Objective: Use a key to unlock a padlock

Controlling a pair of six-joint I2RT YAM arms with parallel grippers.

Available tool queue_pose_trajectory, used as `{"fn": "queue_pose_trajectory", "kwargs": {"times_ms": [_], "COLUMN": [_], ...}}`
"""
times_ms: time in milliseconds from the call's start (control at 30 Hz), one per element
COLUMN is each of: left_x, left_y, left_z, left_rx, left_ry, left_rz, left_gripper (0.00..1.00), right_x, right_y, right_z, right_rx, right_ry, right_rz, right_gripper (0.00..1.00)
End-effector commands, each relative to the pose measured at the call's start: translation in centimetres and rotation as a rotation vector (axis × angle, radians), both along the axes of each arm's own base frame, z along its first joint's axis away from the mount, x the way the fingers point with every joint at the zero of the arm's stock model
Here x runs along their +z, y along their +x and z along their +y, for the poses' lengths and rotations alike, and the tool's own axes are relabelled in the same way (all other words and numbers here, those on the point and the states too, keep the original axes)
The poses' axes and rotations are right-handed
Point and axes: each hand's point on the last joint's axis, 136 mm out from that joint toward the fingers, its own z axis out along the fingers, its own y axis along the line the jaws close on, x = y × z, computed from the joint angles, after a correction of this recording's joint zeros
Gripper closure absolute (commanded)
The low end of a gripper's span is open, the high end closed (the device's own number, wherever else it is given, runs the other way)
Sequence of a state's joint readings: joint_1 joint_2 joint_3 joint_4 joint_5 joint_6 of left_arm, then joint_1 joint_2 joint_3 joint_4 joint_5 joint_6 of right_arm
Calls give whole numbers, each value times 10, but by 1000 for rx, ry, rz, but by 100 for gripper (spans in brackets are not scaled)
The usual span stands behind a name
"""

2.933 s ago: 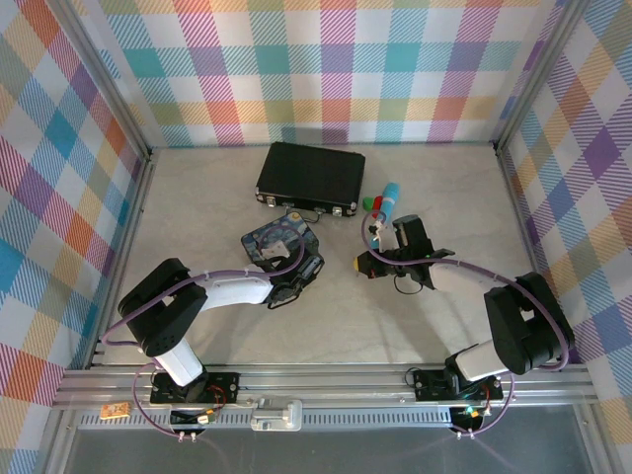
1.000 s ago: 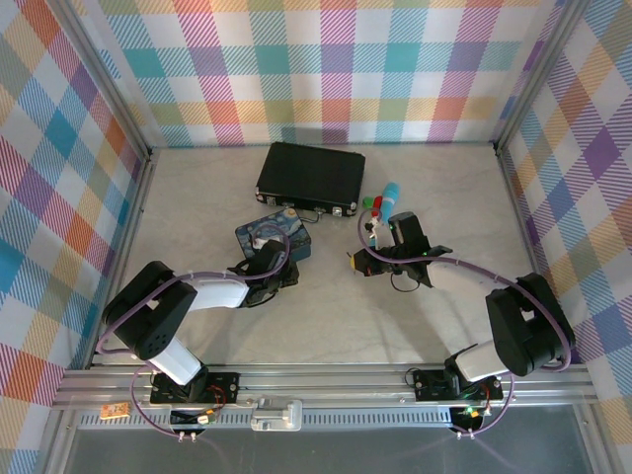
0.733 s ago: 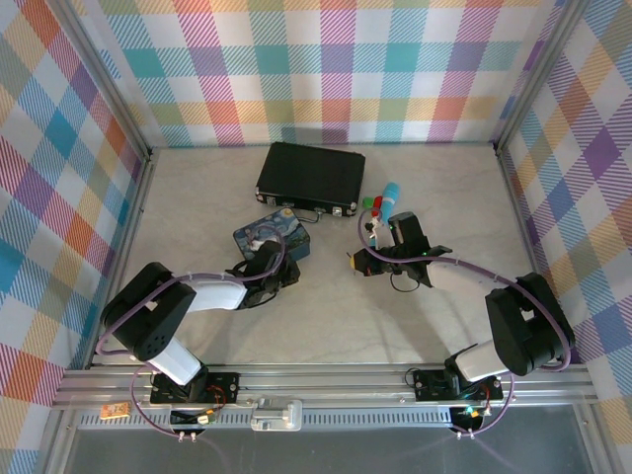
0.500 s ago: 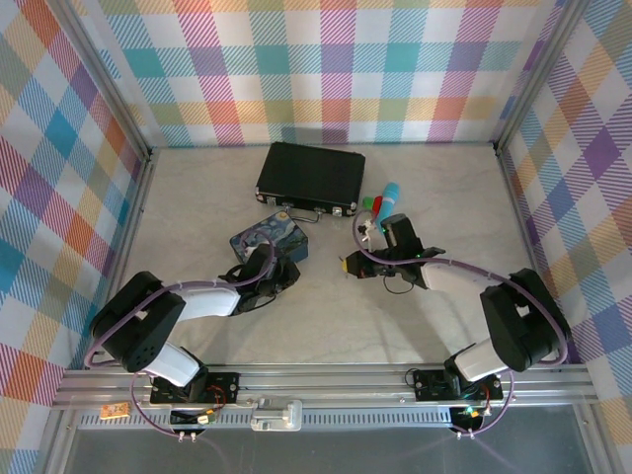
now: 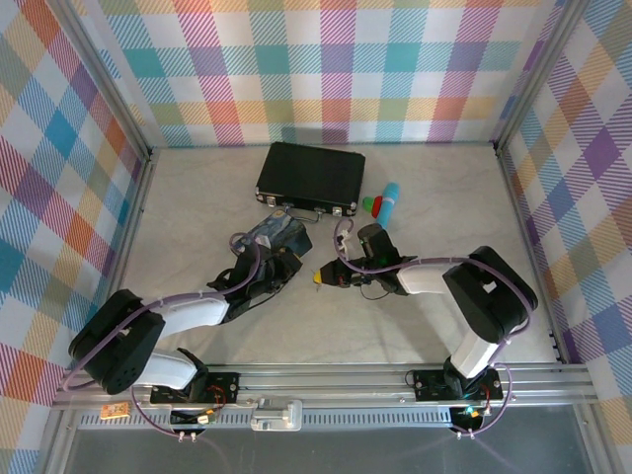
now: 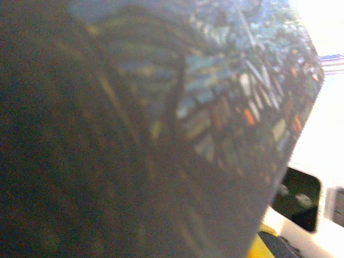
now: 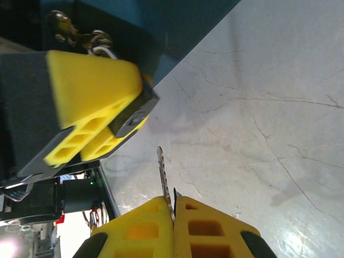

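The 2 yellow fingers (image 7: pixel 209 226) of the right gripper (image 7: pixel 173 200) are pressed tight together. They pinch a thin grey metal key (image 7: pixel 163 172) by its back end. The toothed end sticks out free, so it can go into a keyhole. It points across the pale stone table (image 7: pixel 258 107) at the left gripper (image 7: pixel 137 115), which is just beside it but not touching.

The left gripper's 2 yellow fingers sit close together with something dark between them. I cannot tell if they are holding anything.

Right behind them is a blue and yellow painted tin box (image 7: pixel 161 27). By its edge is a tiny dark and silvery bit, and I think that is the small metal padlock (image 7: pixel 63 24). It is too small to be sure. In the left wrist view the tin (image 6: pixel 226 97) is very close and blurry.

From above, the tin (image 5: pixel 276 235) is tipped up near the middle of the table. The left gripper (image 5: pixel 279 265) is at its near side and the right gripper (image 5: pixel 321 277) is to its right. I think the tin is tipped so the lock faces the key.

A black box-shaped case with metal latches (image 5: pixel 311 176) lies at the far side. A long teal stick (image 5: pixel 389 200) lies to its right.
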State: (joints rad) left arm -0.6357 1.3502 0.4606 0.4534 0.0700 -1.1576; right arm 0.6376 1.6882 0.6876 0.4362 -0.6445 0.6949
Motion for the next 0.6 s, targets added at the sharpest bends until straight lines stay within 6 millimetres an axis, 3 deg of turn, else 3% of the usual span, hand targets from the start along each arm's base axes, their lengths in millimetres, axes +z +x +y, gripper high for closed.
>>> {"fn": "queue_pose_trajectory", "kwargs": {"times_ms": [0, 233, 567], "left_x": [25, 38, 37], "left_y": [1, 3, 6], "left_z": [-1, -1, -9], "left_rx": [-11, -31, -52], "left_ry": [-64, -73, -101], "left_rz": [-57, -102, -109], "left_gripper": [100, 100, 100], "right_x": [12, 20, 22], "right_y": [-5, -12, -6], "right_z": [9, 16, 22], "right_rx": [48, 118, 117], "right_ry": [79, 134, 178], "right_rz": [-15, -23, -17], "right_gripper": [100, 100, 100]}}
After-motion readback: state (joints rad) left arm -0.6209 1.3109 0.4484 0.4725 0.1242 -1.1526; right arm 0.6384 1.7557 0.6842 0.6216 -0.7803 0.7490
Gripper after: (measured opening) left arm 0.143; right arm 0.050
